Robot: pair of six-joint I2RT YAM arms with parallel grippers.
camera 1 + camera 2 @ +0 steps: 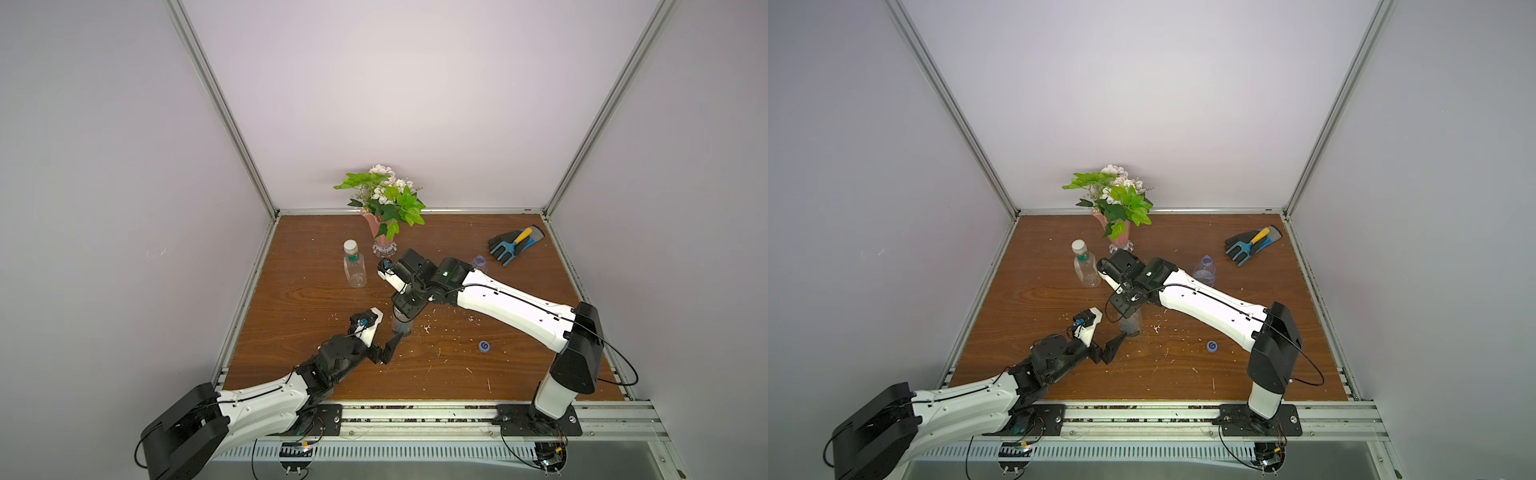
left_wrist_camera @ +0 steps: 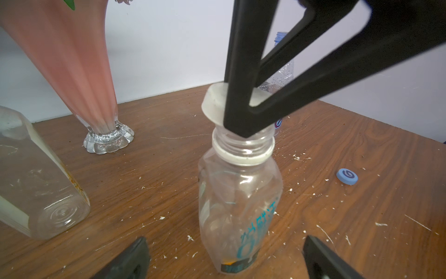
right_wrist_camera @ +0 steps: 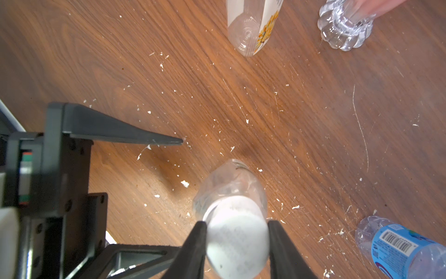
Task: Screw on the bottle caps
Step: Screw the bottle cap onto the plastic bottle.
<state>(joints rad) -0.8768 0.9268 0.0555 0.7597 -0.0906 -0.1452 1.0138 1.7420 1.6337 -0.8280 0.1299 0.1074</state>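
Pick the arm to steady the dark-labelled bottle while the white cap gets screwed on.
Left. The left gripper has open jaws flanking the dark-labelled bottle near its base, not touching; the right gripper is shut on the white cap, tilted at the neck.

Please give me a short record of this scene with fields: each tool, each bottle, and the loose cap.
right tool: shut on white cap, held tilted over the neck of the dark-labelled bottle, threads showing below
left tool: open, straddling that bottle's base, not touching
squarish bottle: upright, its own cap on
blue-labelled bottle: upright, no cap
blue cap: loose on the table
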